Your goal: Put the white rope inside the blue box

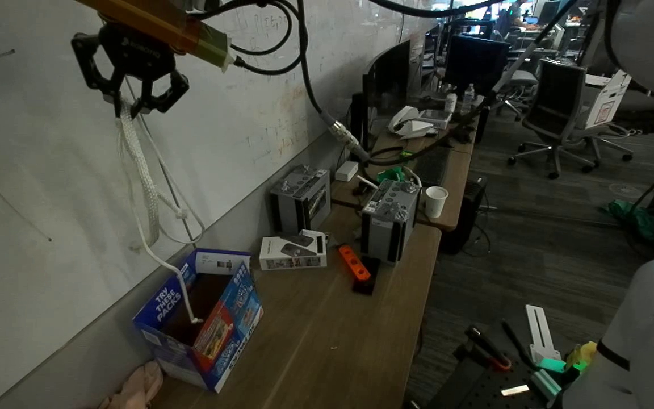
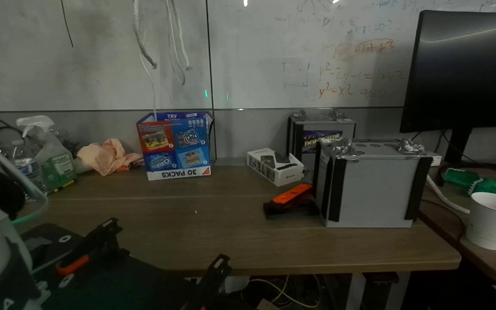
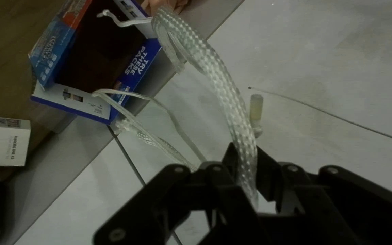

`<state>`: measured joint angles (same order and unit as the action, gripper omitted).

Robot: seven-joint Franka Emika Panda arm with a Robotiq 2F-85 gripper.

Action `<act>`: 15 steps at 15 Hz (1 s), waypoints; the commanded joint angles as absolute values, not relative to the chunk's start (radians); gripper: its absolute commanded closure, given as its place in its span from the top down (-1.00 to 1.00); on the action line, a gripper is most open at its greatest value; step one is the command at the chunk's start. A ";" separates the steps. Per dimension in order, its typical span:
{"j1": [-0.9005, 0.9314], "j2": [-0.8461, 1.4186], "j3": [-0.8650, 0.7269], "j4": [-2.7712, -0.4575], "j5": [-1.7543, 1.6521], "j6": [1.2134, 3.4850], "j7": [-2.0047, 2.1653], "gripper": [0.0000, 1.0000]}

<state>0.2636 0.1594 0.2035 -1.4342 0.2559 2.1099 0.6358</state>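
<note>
Gripper [image 1: 128,107]: closed to the thickness of the white rope [image 1: 148,182], clamping it between its fingertips [image 1: 138,106].
Wrist view of the grip: the wide braided stretch runs out from between the dark fingertips and curves over.
Rope below the grip: limp, in loose loops and strands, most of it above the rim of the blue box [image 1: 239,304].
Rope's thin end: reaching into the mouth of the box; in an exterior view it passes behind the printed front wall [image 2: 177,146].
Gripper to box: higher up, well apart.
Box: standing on the desk [image 1: 327,341], mouth up, near the whiteboard [image 1: 236,142].
</note>
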 commanded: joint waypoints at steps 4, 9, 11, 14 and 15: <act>0.235 0.229 0.203 -1.415 0.349 2.102 0.570 -0.91; 0.231 0.263 0.206 -1.441 0.432 2.077 0.498 -0.91; 0.231 0.278 0.204 -1.458 0.444 2.076 0.486 -0.91; 0.228 0.300 0.199 -1.465 0.444 2.071 0.482 -0.91; 0.224 0.307 0.198 -1.460 0.447 2.061 0.480 -0.91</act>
<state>0.2368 0.2974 0.1974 -1.4646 0.4163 2.0767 0.5094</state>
